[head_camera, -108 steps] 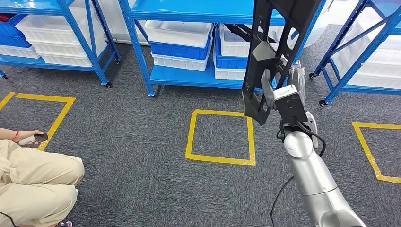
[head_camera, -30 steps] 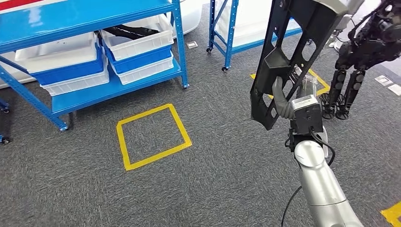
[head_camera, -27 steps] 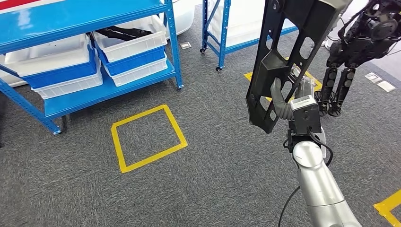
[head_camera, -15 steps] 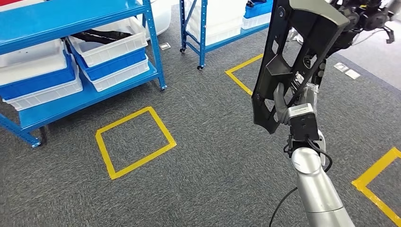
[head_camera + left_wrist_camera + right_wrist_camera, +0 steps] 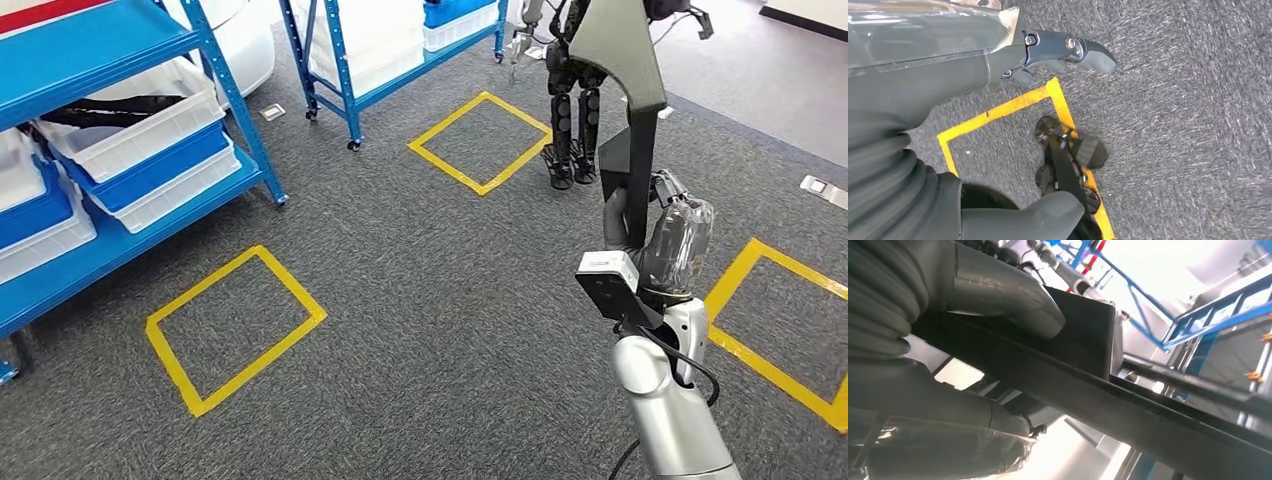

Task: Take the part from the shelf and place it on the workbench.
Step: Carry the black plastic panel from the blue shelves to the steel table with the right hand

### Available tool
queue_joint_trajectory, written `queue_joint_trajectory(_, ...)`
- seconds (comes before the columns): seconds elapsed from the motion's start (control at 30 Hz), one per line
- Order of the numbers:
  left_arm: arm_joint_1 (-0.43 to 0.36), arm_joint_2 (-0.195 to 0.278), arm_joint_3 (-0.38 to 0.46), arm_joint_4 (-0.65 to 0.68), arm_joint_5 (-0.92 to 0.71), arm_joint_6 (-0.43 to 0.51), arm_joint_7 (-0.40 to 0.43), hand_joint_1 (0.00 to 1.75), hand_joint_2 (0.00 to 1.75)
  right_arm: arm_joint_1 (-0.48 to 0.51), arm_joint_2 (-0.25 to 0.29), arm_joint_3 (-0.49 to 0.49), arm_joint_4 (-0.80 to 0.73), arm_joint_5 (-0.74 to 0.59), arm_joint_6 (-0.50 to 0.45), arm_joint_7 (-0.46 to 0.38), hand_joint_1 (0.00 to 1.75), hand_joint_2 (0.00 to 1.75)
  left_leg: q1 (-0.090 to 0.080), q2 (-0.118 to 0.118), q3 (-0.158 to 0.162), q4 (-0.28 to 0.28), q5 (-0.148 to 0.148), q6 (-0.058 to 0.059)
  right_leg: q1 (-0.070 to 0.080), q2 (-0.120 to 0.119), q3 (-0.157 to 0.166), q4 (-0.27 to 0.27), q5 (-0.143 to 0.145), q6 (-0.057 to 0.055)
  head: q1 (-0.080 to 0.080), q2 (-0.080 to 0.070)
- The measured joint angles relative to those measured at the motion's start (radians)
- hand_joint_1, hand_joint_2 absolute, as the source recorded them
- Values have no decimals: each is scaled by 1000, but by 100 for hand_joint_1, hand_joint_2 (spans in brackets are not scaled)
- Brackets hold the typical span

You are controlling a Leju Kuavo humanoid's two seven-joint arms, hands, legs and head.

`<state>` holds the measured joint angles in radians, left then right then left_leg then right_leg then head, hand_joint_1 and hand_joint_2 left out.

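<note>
We hold the part [image 5: 628, 110], a long black piece, upright in our right hand [image 5: 660, 235], well above the grey carpet floor [image 5: 430, 330] on the right side of the scene. In the head view the thumb and the dark fingers [image 5: 617, 215] are clamped around the lower end of the part, and its upper end goes out of the picture at the top. In the right wrist view the same part [image 5: 1128, 405] crosses the picture as a dark bar, with the thick thumb pressed on its flat face.

Our left hand [image 5: 998, 55] hangs over the carpet. Its fingers [image 5: 1083, 50] are stretched out and apart, and we see nothing held in them.

On the floor there are squares of yellow tape [image 5: 235, 325], one to the near left, one farther away and one at the right edge. A blue shelf [image 5: 120, 30] with white and blue bins [image 5: 140, 150] stands at the far left; something dark lies in the upper bin, but we cannot say what it is. Another dark robot [image 5: 570, 110] stands far away, just behind the part.
</note>
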<state>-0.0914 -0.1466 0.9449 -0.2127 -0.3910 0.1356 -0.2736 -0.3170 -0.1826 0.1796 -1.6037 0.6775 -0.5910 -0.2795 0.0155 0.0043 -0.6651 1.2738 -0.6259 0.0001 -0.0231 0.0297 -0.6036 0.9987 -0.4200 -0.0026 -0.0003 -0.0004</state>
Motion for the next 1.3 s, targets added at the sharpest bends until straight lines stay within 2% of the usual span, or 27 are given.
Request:
queue_joint_trajectory(0.03,0,0,0,0,0,-4,-2,0,175,7,1,0,-3,4,0,0,175,175,-1,-4,-13,24,0,3,3,15,-3,0,3,-3,0,0)
queue_joint_trajectory(0.07,0,0,0,0,0,-10,-5,0,175,15,2,-2,-8,9,-1,1,175,175,-2,-7,-5,6,19,9,6,30,-4,0,5,-4,0,0)
queue_joint_trajectory(0.1,-1,0,0,0,-1,-15,-9,0,175,23,2,-4,-15,17,-2,2,175,175,-3,-15,23,-50,53,18,9,45,-5,0,8,-4,0,0)
queue_joint_trajectory(0.17,-3,1,0,0,-8,-22,-14,0,175,38,5,-8,-31,45,-6,2,175,175,-9,-61,97,-194,114,42,12,68,-6,0,13,-1,1,0)
queue_joint_trajectory(0.23,-6,2,-1,0,-15,-23,-15,0,175,50,10,-12,-43,78,-15,4,175,175,-17,-89,133,-266,132,59,10,88,-12,-1,20,6,2,0)
queue_joint_trajectory(0.3,-10,1,-2,0,-18,-22,-16,0,175,62,13,-19,-51,99,-21,5,175,175,-21,-67,136,-281,138,68,10,109,-18,-7,29,19,0,0)
queue_joint_trajectory(0.33,-12,0,-4,0,-19,-21,-16,0,175,67,14,-23,-55,103,-22,6,175,175,-20,-53,141,-294,148,70,12,99,-25,-3,30,23,1,0)
queue_joint_trajectory(0.4,-12,-2,-9,0,-19,-21,-16,0,175,69,14,-30,-61,106,-24,6,175,175,-14,-23,150,-322,169,72,20,47,-55,51,0,17,4,0)
queue_joint_trajectory(0.43,-12,-3,-12,0,-19,-21,-16,0,175,69,14,-32,-62,107,-24,7,175,175,-13,-8,151,-327,173,72,18,15,-83,109,-29,12,6,0)
queue_joint_trajectory(0.47,-11,-4,-14,0,-19,-21,-15,0,175,70,15,-33,-63,109,-25,7,175,175,-12,7,150,-328,175,72,15,-3,-113,178,-61,11,7,0)
queue_joint_trajectory(0.53,-10,-5,-15,0,-20,-21,-15,0,175,76,15,-35,-63,115,-26,9,175,175,-12,40,146,-327,175,67,3,-16,-151,274,-95,25,9,0)
queue_joint_trajectory(0.57,-11,-6,-16,0,-21,-22,-15,0,175,79,15,-37,-63,120,-27,9,175,175,-10,55,145,-325,174,63,-5,-22,-143,270,-91,37,9,0)
queue_joint_trajectory(0.6,-12,-7,-16,0,-23,-22,-15,0,175,81,15,-40,-63,125,-29,10,175,175,-7,69,145,-322,171,57,-13,-33,-113,224,-75,52,9,0)
queue_joint_trajectory(0.63,-13,-8,-17,0,-25,-23,-15,0,175,82,15,-44,-63,135,-34,10,175,175,-4,82,144,-315,166,48,-20,-53,-68,151,-53,67,9,0)
queue_joint_trajectory(0.67,-14,-8,-17,0,-29,-22,-15,0,175,84,15,-48,-63,154,-41,12,175,175,-3,94,142,-305,159,37,-22,-75,-27,85,-36,76,10,0)
queue_joint_trajectory(0.73,-17,-7,-19,-1,-36,-22,-14,0,175,92,16,-56,-64,224,-65,23,175,175,-5,112,138,-287,145,19,-20,-97,13,15,-22,69,8,0)
queue_joint_trajectory(0.83,-22,-7,-23,-1,-42,-22,-12,0,175,107,13,-71,-65,308,-90,35,175,175,2,130,139,-280,137,5,-16,-63,4,16,-20,40,3,0)
queue_joint_trajectory(0.9,-23,-8,-25,-1,-43,-22,-11,0,175,110,13,-76,-67,318,-93,37,175,175,11,87,122,-235,99,-2,-16,-40,1,15,-16,29,1,0)
queue_joint_trajectory(0.97,-23,-8,-25,-1,-44,-22,-11,0,175,111,13,-78,-68,321,-95,38,175,175,14,22,64,-106,25,-3,-11,-18,-2,15,-13,21,-1,0)
queue_joint_trajectory(1.0,-21,-8,-26,-1,-44,-22,-11,0,175,112,13,-78,-68,321,-95,39,175,175,13,6,28,-34,-5,-2,-7,-6,-4,15,-12,17,-2,0)
queue_joint_trajectory(1.03,-20,-8,-26,-1,-44,-22,-11,0,175,114,13,-79,-68,321,-95,41,175,175,11,-1,2,14,-17,3,-2,8,-6,15,-10,14,-2,0)
queue_joint_trajectory(1.07,-19,-8,-26,-1,-44,-22,-11,0,175,117,14,-79,-68,321,-95,42,175,175,8,-4,-7,23,-7,11,2,23,-8,15,-8,11,-2,0)
queue_joint_trajectory(1.1,-19,-7,-26,-1,-44,-22,-11,0,175,118,14,-80,-68,322,-95,43,175,175,3,-9,5,-11,23,21,6,37,-8,15,-7,9,-2,0)
queue_joint_trajectory(1.13,-19,-7,-26,-1,-44,-22,-11,0,175,119,14,-80,-68,322,-95,43,175,175,-3,-21,35,-77,64,34,8,51,-7,15,-5,7,-2,0)
queue_joint_trajectory(1.2,-20,-5,-26,-1,-45,-22,-11,0,175,119,15,-81,-68,322,-95,44,175,175,-14,-66,97,-209,122,58,8,75,-7,14,-1,6,0,0)
queue_joint_trajectory(1.27,-21,-2,-27,-1,-45,-22,-11,0,175,120,15,-82,-68,323,-96,44,175,175,-22,-87,119,-258,135,70,3,94,-12,12,5,12,0,0)
queue_joint_trajectory(1.3,-22,-1,-28,-1,-46,-22,-11,0,175,121,15,-82,-68,323,-96,44,175,175,-26,-75,121,-264,138,74,2,106,-14,8,10,19,-2,0)
